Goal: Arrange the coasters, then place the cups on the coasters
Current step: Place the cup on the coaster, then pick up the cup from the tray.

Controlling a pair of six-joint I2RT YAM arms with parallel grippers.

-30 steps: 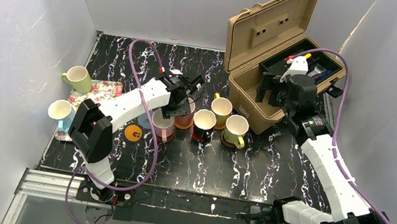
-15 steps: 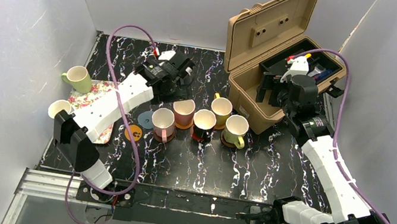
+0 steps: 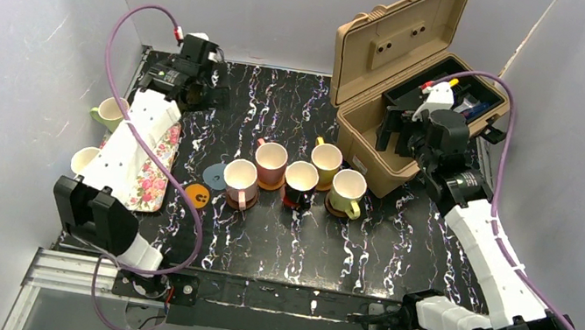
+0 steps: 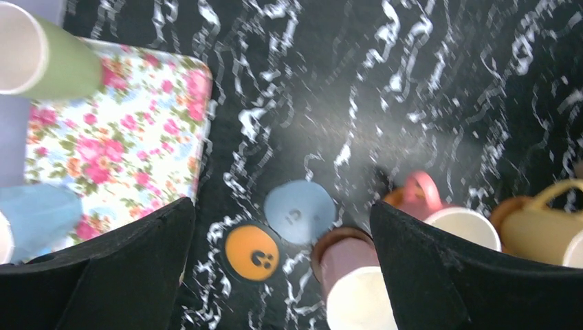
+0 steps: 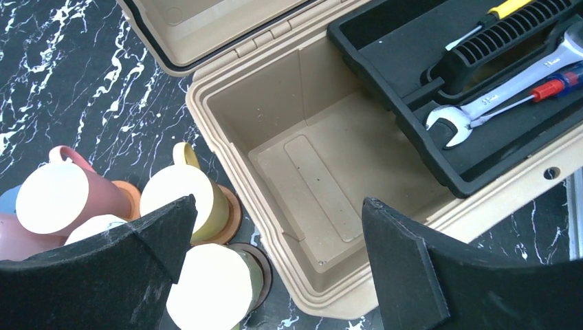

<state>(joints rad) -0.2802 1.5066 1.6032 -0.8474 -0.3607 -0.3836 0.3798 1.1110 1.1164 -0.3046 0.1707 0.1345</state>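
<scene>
Five cups stand on coasters mid-table: a pink cup [image 3: 240,179], a coral-pink cup [image 3: 271,162], a black cup [image 3: 301,178], a yellow cup [image 3: 326,161] and a lime cup [image 3: 347,191]. A grey-blue coaster [image 3: 215,175] [image 4: 300,211] and an orange coaster [image 3: 196,195] [image 4: 252,253] lie bare to their left. On the floral tray [image 3: 153,174] rest a green cup [image 3: 111,112] [image 4: 51,62] and a pale blue cup [image 3: 86,161] [image 4: 34,213]. My left gripper [image 3: 198,95] [image 4: 280,205] hangs open and empty above the table's back left. High over the toolbox, my right gripper [image 3: 396,137] [image 5: 278,201] is open and empty.
A tan toolbox [image 3: 379,157] [image 5: 309,172] stands open at the back right, its lid raised, with a black insert holding a wrench and screwdrivers [image 5: 495,75]. White walls close the table at left, back and right. The left arm's link lies over the tray.
My left gripper opened, let go of the coral-pink cup on its coaster, and swung up and back-left toward the tray corner. The right arm has not moved.
</scene>
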